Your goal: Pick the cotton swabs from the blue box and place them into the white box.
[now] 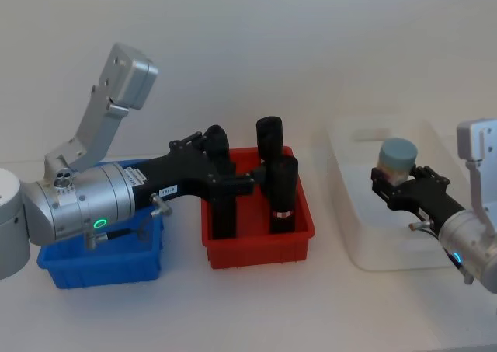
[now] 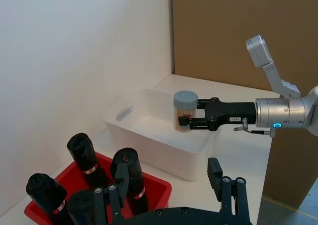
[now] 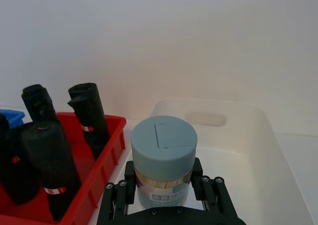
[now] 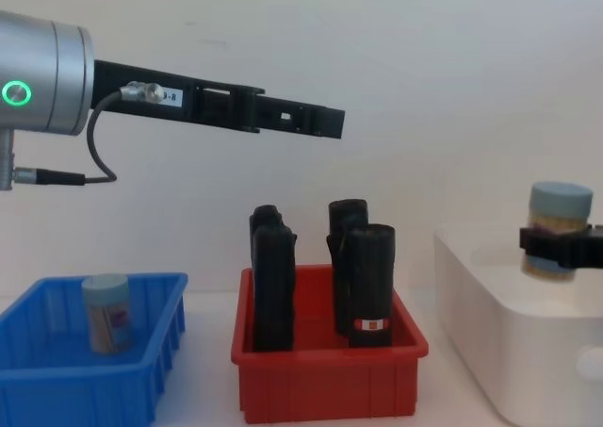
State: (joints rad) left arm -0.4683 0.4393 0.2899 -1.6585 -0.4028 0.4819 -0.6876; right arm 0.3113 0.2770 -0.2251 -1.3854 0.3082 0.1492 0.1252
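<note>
Right wrist view is showing the right hand [image 3: 164, 184] pinching a jar of cotton swabs [image 3: 164, 145] by its clear body, lid up, and holding it in the air above the white box [image 3: 278, 150], clear of its floor. Off to the left, the left hand [image 4: 318, 121] is hanging spread and empty, high over the red bin [image 4: 330, 385]. Four black rolls [image 4: 369, 286] are standing upright in that bin, which is sitting just left of the white box. Farther left, a second jar of cotton swabs [image 4: 105, 314] is standing in the blue box [image 4: 57, 389]. All three containers are sitting in a row on a white desk [image 1: 233, 313] against a white wall [image 4: 424, 50]. From the head view the left arm is covering much of the blue box, and the held jar's label is too small to read.
</note>
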